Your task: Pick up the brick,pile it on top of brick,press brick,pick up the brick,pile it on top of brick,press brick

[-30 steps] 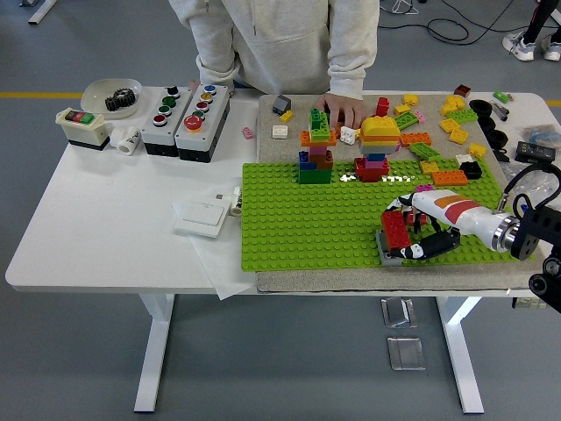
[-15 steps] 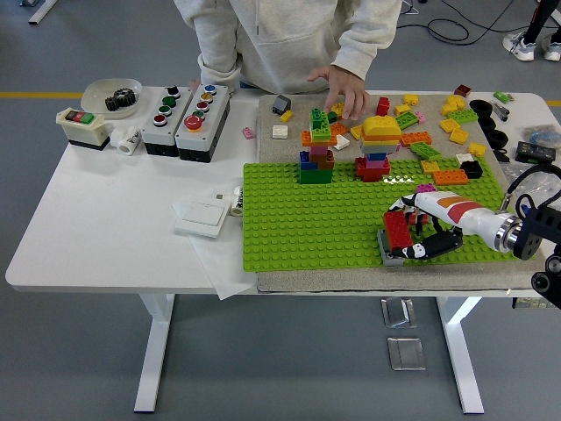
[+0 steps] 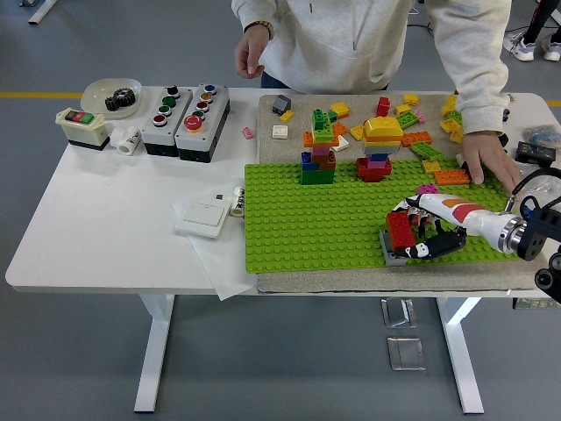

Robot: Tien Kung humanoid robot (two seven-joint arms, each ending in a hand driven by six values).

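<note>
The right robot hand [image 3: 419, 235] reaches in from the right edge over the flat green studded plastic baseplate [image 3: 307, 219], its fingers closed around a red plastic brick [image 3: 397, 231] that sits on a grey plastic brick [image 3: 387, 253] at the plate's near edge. The two bricks touch, the red one stacked on the grey. Just nearer than the robot hand the baseplate ends, then a strip of beige mat [image 3: 351, 279], then the near edge of the white bench [image 3: 114, 228].

To the left of the robot hand the green plate lies bare and open right across to its left edge. Farther away, at the plate's far edge, stand two built towers: a blue, red and green stack of bricks [image 3: 316, 156] and a red, blue and yellow stack [image 3: 379, 147]. Loose yellow, orange and green bricks [image 3: 421, 140] are scattered on the mat beyond those.

A person in a pale sweatshirt stands at the far side. One hand of the person [image 3: 485, 163] reaches down to the green plate's far right corner, just beyond the robot's wrist, near but apart from it.
</note>
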